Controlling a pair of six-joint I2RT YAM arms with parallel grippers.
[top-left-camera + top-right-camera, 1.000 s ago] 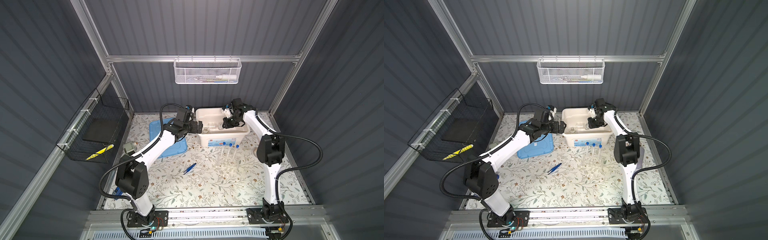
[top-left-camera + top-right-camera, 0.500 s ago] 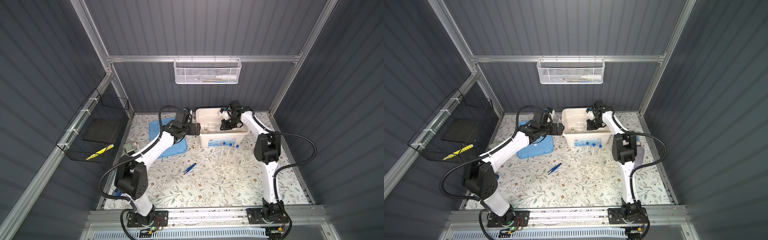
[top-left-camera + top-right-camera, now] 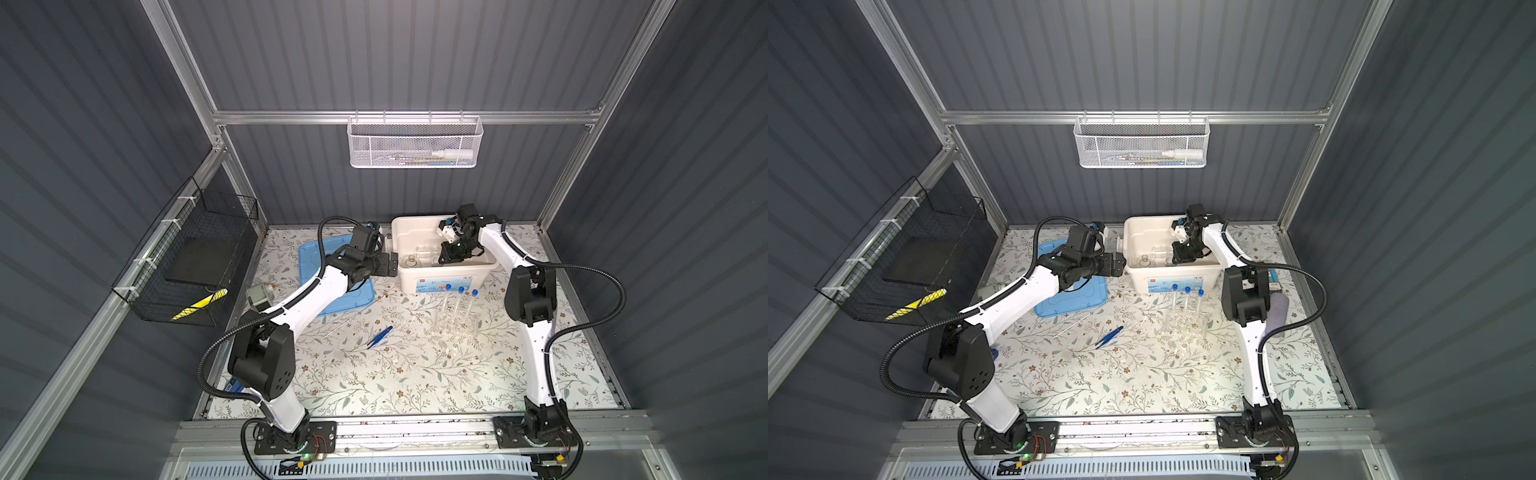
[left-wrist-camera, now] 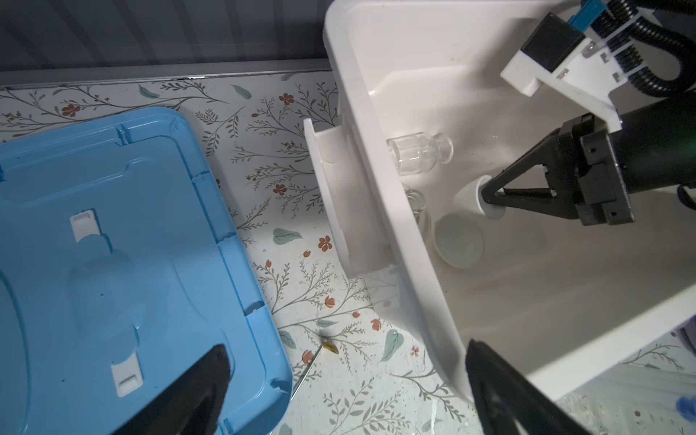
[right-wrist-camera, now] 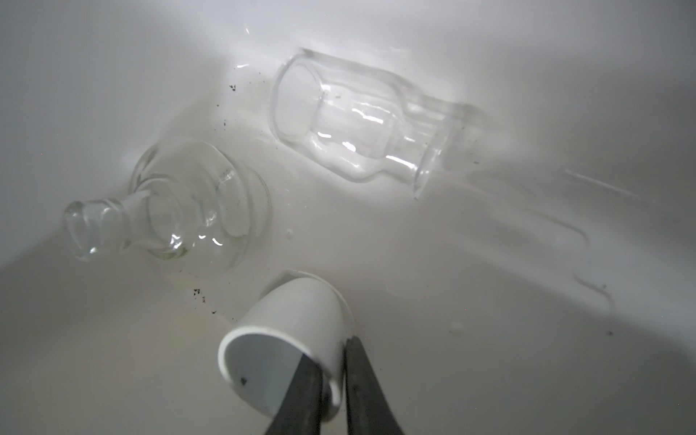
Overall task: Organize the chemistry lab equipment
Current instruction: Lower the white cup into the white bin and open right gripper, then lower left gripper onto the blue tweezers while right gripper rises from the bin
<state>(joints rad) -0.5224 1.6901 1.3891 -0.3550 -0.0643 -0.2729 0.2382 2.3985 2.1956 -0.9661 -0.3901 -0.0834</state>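
Right tool [image 5: 327, 361] clamps the white dish [image 5: 293, 312] by its rim, low in the bin [image 4: 376, 113], presumably for gentle setdown. Left tool [image 4: 344, 357]: released.

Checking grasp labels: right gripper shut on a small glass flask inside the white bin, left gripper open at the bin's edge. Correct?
Wrong object: the right gripper pinches a small white dish by its rim, not a flask; the right wrist view shows it. Rest stands: inside the white bin, left gripper open at its edge.
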